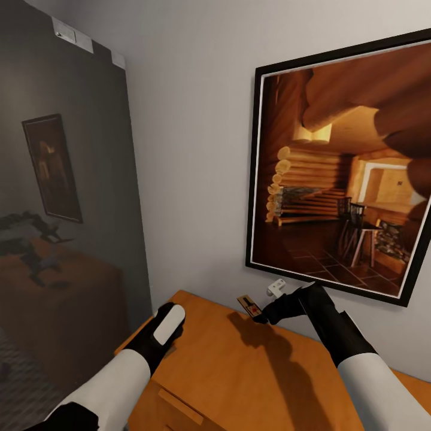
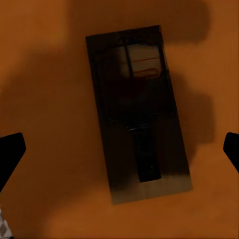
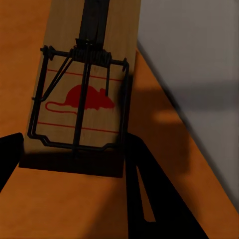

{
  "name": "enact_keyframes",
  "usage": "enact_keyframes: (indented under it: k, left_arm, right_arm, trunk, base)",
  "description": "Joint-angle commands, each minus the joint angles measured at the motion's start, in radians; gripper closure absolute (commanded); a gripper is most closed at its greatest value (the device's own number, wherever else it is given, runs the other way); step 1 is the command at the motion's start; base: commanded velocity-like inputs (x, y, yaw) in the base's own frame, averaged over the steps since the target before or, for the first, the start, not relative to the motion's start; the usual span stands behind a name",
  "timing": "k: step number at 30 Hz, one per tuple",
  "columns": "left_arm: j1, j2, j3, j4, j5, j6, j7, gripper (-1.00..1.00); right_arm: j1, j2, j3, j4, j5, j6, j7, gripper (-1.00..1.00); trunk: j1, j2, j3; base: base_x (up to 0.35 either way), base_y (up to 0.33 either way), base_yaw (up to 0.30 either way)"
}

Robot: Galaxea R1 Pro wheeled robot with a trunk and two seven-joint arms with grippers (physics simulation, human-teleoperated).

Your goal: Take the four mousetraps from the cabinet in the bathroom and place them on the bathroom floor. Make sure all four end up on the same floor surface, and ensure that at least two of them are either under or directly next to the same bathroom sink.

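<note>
One mousetrap [image 3: 82, 94], a tan board with black wire and a red mouse mark, sits between my right gripper's [image 3: 73, 144] two fingers, which press on its near end. In the head view that mousetrap [image 1: 248, 306] sticks out of the right gripper [image 1: 263, 315], slightly above the back edge of the orange-brown cabinet [image 1: 239, 371]. A second mousetrap [image 2: 137, 114] lies flat in shadow on the cabinet top. My left gripper [image 2: 119, 147] hovers open over it, its fingertips [image 2: 10, 154] wide on either side. The left gripper [image 1: 164, 326] is over the cabinet's left end.
A big framed painting of a log cabin room [image 1: 344, 173] hangs on the wall right behind the cabinet. A small white camera [image 1: 276, 289] sticks out from my right gripper. A dark mirror panel [image 1: 66, 209] covers the wall at left.
</note>
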Motion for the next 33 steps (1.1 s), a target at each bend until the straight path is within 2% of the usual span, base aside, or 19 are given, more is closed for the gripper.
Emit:
enact_keyframes:
  k: [1, 11, 33]
  left_arm:
    - [-0.001, 0.001, -0.004, 0.004, 0.004, 0.007, 0.006, -1.0]
    - [-0.001, -0.001, -0.006, 0.062, 0.003, -0.042, -0.029, -1.0]
    - [-0.001, -0.001, -0.006, 0.102, -0.002, -0.051, -0.051, -1.0]
  right_arm:
    - [-0.001, 0.0, 0.001, -0.001, 0.009, 0.003, 0.008, 1.0]
    - [-0.001, 0.0, 0.001, -0.001, 0.009, 0.003, 0.009, 1.0]
    - [-0.001, -0.002, 0.001, -0.001, 0.008, 0.003, 0.009, 1.0]
  trunk:
    - [0.0, -0.002, -0.002]
    - [0.0, -0.002, -0.002]
    - [0.0, -0.002, -0.002]
  base:
    - [0.0, 0.0, 0.0]
    - [0.0, 0.0, 0.0]
    - [0.0, 0.0, 0.0]
